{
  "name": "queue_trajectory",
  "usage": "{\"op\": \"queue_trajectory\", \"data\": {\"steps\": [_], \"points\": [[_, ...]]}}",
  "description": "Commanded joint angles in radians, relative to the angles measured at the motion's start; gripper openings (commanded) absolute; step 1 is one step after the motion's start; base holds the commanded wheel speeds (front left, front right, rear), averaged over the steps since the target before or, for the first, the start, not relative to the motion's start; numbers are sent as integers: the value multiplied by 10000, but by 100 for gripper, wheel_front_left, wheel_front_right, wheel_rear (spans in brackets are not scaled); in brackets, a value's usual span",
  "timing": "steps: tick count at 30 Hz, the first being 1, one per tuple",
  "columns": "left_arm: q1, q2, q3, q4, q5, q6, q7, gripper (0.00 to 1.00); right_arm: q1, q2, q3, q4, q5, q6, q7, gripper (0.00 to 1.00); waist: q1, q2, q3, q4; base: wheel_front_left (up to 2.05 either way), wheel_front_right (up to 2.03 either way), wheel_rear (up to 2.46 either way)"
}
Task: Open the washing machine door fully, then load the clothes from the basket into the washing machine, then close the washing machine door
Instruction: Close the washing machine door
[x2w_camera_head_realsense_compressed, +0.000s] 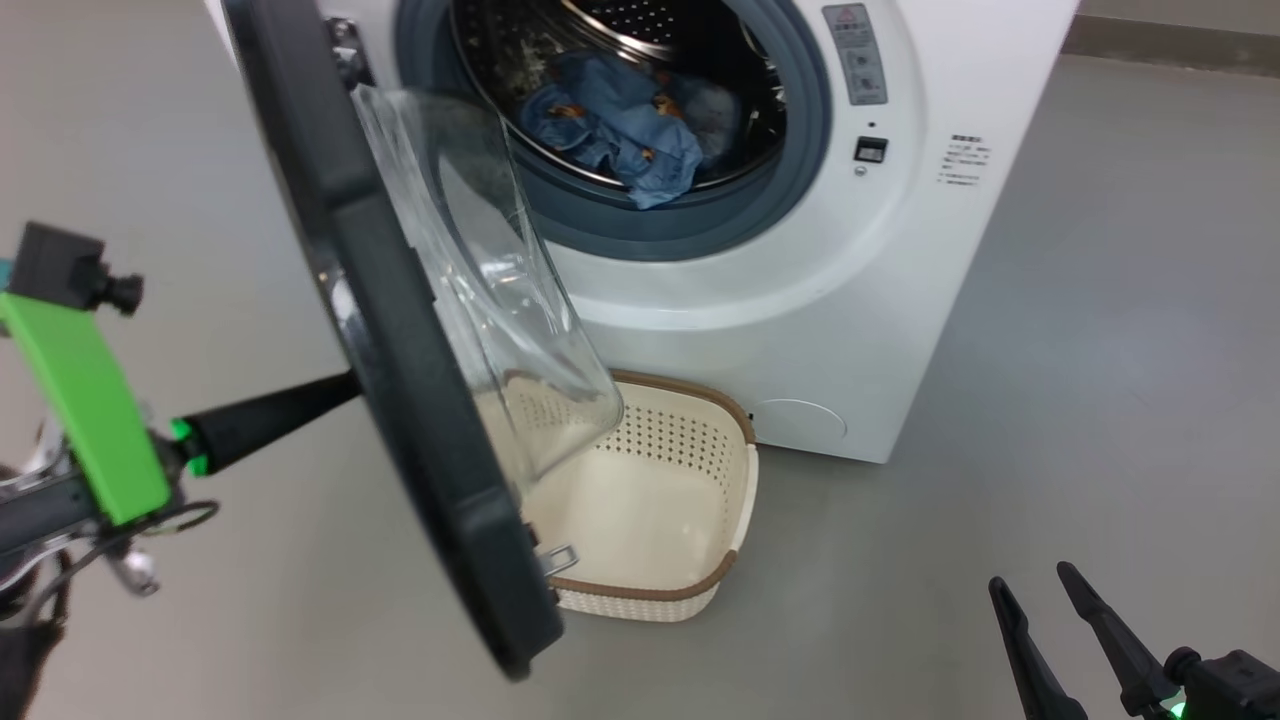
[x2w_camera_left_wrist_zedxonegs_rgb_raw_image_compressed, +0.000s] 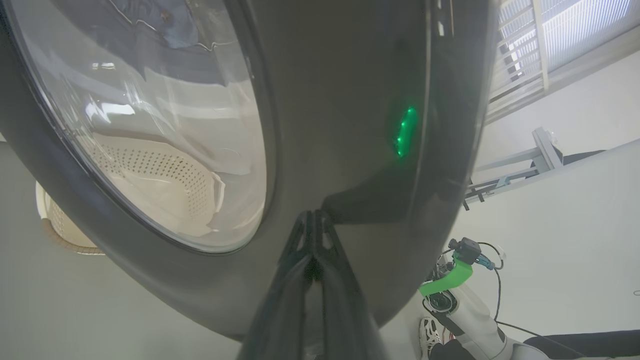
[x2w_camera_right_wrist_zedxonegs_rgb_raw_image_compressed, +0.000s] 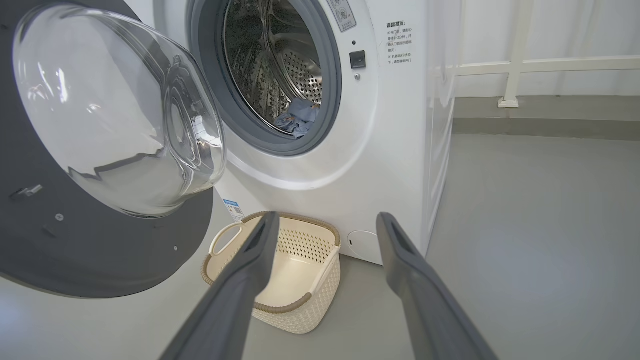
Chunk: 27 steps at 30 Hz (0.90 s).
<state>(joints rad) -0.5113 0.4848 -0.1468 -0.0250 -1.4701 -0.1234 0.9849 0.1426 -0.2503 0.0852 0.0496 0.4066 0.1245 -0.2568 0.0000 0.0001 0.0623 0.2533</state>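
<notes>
Behind washing machine door (x2w_camera_head_realsense_compressed: 392, 330), near rim: left claw (x2w_camera_left_wrist_zedxonegs_rgb_raw_image_compressed: 314, 216) closed, touching | right claw (x2w_camera_head_realsense_compressed: 1030, 577) spread above floor (x2w_camera_head_realsense_compressed: 1050, 400)

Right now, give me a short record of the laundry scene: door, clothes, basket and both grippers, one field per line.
washing machine door: open, standing out from the washing machine
clothes: blue bundle inside the drum
basket: on the floor in front of the machine, below the door, nothing in it
left gripper: shut, fingertips at the door's outer face
right gripper: open, holding nothing, low on the right
step left: closing the door
</notes>
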Motion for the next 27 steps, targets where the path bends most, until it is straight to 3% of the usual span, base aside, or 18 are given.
{"op": "queue_trajectory", "data": {"steps": [1, 14, 21, 27], "points": [[-689, 181, 304, -338, 232, -73, -319, 0, -251, -121, 141, -257, -91, 62, -49, 100, 0, -1, 125, -269, 0, 0, 0], [-2234, -1003, -776, 647, 1287, -73, -2960, 0, -582, -117, -76, -321, -85, 62, -49, 100, 0, -1, 594, -1387, 0, 0, 0], [-2950, -1139, -1284, 1409, 1445, -73, -4128, 0, -690, -71, -122, -301, -76, 62, -49, 100, 0, -1, 742, -1762, 0, 0, 0], [-2874, -874, -1600, 1630, 1261, -73, -4554, 0, -647, -47, -139, -264, -90, 62, -49, 100, 0, -1, 666, -1788, 0, 0, 0]]}}
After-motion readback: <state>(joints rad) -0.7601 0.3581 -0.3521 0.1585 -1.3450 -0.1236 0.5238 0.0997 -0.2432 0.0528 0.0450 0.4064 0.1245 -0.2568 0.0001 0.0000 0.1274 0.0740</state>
